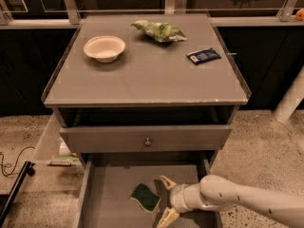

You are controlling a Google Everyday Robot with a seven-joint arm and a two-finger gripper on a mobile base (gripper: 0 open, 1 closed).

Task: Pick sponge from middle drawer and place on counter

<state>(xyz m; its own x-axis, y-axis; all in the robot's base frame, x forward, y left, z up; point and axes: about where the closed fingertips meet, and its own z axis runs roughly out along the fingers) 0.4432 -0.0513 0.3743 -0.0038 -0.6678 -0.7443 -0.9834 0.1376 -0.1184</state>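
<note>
The sponge (146, 197) lies flat on the drawer (108, 194) floor, green face up, long axis slanting far-left to near-right. The claw (166, 200), fingers apart, sits just right of it.

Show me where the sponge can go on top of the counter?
The counter is bare across its front half, nearer than the white bowl, snack bag and blue packet. Between bowl and packet is free too. The back half is crowded. In the middle drawer, the open gripper sits beside the sponge.
</note>
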